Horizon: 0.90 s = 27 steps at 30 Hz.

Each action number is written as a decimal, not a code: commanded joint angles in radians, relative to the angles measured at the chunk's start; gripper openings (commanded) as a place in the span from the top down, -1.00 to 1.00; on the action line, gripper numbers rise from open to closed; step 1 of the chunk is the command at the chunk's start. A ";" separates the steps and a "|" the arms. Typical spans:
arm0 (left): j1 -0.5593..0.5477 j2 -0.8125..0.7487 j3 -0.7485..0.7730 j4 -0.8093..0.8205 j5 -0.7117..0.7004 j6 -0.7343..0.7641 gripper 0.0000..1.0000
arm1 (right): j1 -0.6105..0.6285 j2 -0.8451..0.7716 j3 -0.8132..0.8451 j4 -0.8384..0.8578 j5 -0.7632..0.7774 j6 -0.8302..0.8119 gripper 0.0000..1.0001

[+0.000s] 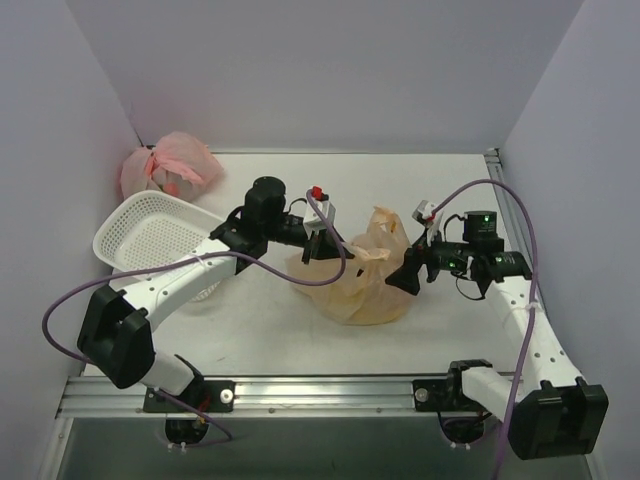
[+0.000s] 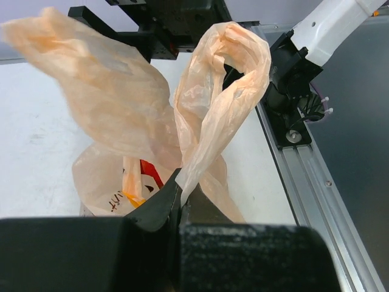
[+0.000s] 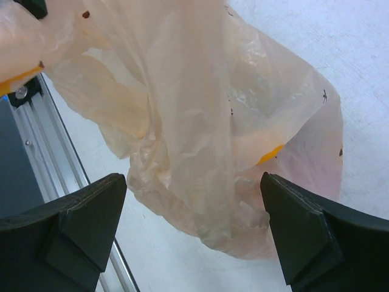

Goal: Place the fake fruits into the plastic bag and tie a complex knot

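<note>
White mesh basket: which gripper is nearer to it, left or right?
Left. The left gripper is on the side of the plastic bag facing the white mesh basket; the right gripper is on the bag's far side, farther off.

Pale plastic bag (image 1: 365, 288) between left claw (image 1: 318, 243) and right claw (image 1: 409, 272)

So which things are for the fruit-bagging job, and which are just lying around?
For the job:
- orange bag
- left pincer, shut on a bag handle
- right pincer, open beside the bag

Just lying about:
- white basket
- pink bag, tied, in the far corner

No fruit shows clearly.
</note>
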 commanded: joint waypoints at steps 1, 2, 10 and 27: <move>0.006 -0.050 -0.014 0.054 -0.009 -0.032 1.00 | 0.010 -0.053 -0.125 0.464 0.005 0.263 -1.00; 0.006 -0.053 -0.017 0.049 -0.010 -0.034 1.00 | 0.021 -0.058 -0.146 0.512 0.019 0.295 -1.00; -0.008 -0.049 0.015 -0.004 0.000 -0.011 1.00 | 0.114 0.019 -0.127 0.602 0.069 0.310 0.81; -0.016 0.052 0.072 0.121 -0.061 -0.184 1.00 | 0.217 -0.041 -0.026 0.266 -0.043 -0.011 0.41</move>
